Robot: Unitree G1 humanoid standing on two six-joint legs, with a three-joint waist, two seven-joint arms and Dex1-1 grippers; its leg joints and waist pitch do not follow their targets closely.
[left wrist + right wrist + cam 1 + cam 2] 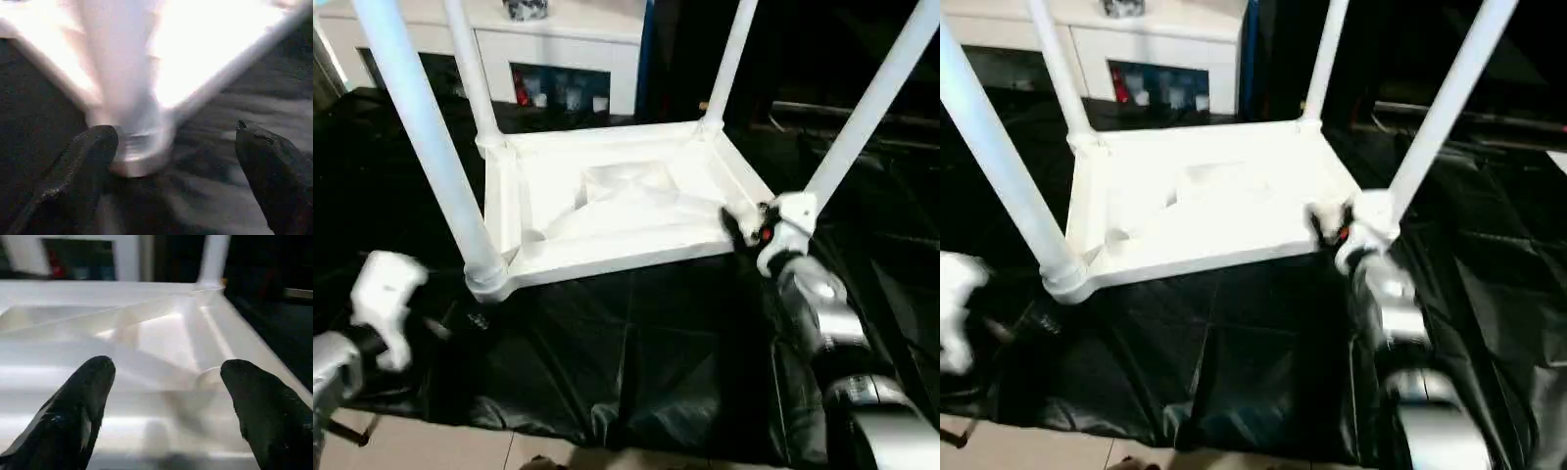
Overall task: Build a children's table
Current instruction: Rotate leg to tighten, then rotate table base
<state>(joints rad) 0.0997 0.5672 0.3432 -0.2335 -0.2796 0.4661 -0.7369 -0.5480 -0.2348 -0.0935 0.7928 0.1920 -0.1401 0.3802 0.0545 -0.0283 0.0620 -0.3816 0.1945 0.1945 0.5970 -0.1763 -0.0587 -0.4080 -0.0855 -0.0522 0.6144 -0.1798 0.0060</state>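
The children's table lies upside down on the black cover, its ribbed white tabletop [617,211] facing up. A white leg stands in each corner socket: near left [426,137], far left [470,69], far right [732,59] and near right [871,108]. My left gripper [176,132] is open at the near-left corner socket [139,154], one finger [93,147] right beside the socket. Its white housing [386,294] sits left of that corner. My right gripper [166,367] is open, its fingers [736,225] reaching over the tabletop's rim beside the near-right socket [793,211], holding nothing.
The black-covered work table [636,352] spreads around the tabletop, and its front edge drops to a pale floor [411,441]. A white cabinet [568,44] with a dark open shelf stands behind. The upright legs rise close to both forearms.
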